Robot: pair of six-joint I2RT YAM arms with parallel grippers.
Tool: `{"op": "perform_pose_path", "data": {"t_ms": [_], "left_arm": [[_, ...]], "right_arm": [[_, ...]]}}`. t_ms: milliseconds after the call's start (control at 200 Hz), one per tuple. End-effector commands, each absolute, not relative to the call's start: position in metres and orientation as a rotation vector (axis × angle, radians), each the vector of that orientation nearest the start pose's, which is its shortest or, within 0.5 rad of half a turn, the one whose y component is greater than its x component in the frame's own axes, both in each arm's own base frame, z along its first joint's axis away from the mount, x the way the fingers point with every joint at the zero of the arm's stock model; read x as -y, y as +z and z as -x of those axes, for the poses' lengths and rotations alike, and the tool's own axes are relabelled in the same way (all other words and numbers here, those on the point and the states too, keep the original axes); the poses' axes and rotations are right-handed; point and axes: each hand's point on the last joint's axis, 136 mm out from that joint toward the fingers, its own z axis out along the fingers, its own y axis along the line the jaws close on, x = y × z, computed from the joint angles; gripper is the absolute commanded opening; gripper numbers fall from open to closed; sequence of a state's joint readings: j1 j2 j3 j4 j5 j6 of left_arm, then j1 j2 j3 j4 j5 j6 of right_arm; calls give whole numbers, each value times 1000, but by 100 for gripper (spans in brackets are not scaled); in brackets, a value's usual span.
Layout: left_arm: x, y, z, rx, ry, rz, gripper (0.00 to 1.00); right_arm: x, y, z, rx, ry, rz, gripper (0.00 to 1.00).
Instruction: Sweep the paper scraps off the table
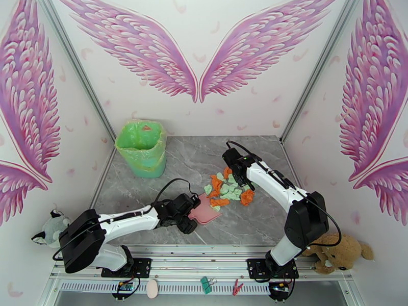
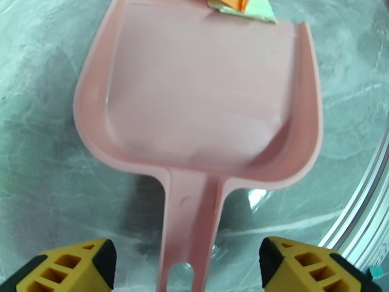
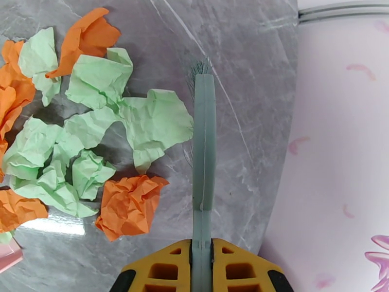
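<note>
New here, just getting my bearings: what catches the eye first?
A heap of mint-green and orange paper scraps lies on the table, right of centre, with a pink dustpan at its near-left edge. The right hand grips a teal brush beside the pile, and a green-lined bin stands far left.

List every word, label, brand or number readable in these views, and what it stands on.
None can be read: no lettering shows on the pink dustpan, the brush, the green bin, the paper scraps, the table or the winged walls.
</note>
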State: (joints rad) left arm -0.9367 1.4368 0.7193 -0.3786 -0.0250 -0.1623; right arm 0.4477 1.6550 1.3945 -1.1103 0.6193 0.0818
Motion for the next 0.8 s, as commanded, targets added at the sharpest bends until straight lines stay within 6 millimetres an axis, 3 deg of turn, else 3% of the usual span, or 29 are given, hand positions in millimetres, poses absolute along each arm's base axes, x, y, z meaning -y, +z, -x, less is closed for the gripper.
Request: {"op": "perform_pose_path", "data": {"t_ms": [0,270,795], "left_arm": [[258,40,-202,-2474,-327,-934,81],[253,49,-208,-2406,-298,-883,80],[256,36,-198,-2386,-391,-886,75]], "right_arm": [[-53,170,-346,-2633,-752,381,0],[-55,163,-346,-2649,-754,389,0],[-53,166,-344,-2643,-762,391,0]]}}
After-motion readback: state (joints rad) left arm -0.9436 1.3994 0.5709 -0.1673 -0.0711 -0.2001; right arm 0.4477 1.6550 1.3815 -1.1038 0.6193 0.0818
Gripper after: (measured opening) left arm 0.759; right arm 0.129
